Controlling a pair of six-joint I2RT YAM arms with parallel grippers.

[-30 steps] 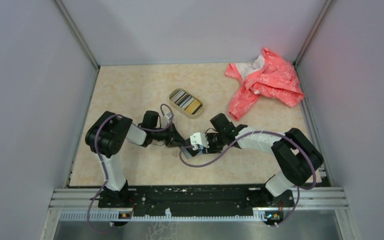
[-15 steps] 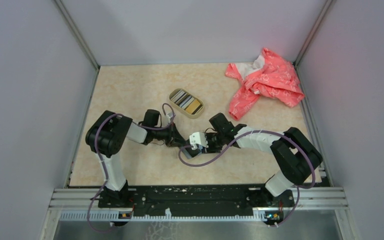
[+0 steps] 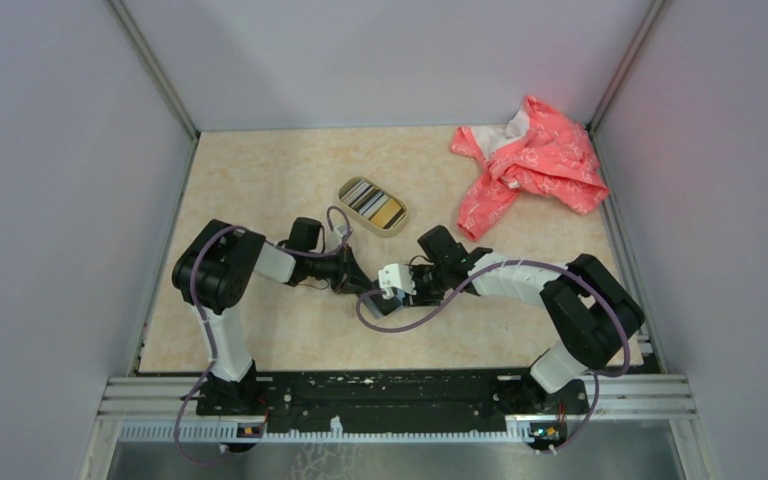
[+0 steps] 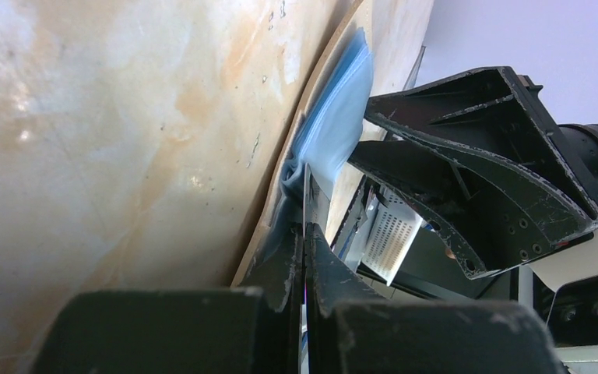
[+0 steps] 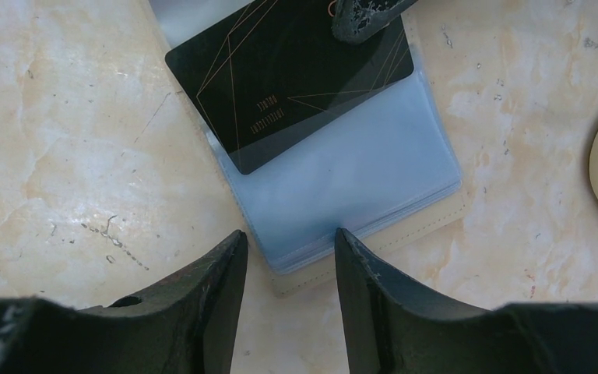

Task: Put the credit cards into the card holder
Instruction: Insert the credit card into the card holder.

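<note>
Black and shut tight, the left gripper (image 4: pixel 304 243) seems to pinch the black plastic card with thin gold lines (image 5: pixel 288 82) by its far edge, so it can push it in. The card sits partly inside a clear pocket of the open beige folding card holder (image 5: pixel 350 187). The holder lies flat on the pale stone-look desk (image 5: pixel 70 156), between both arms. The right gripper (image 5: pixel 284 269) is half open and holds nothing. It stands over the holder's near edge, maybe to stop it sliding. More striped cards (image 3: pixel 372 204) wait in the oval tan dish (image 3: pixel 396 229) behind. The crumpled pink cloth (image 3: pixel 530 165) lies far right, out of the way.
</note>
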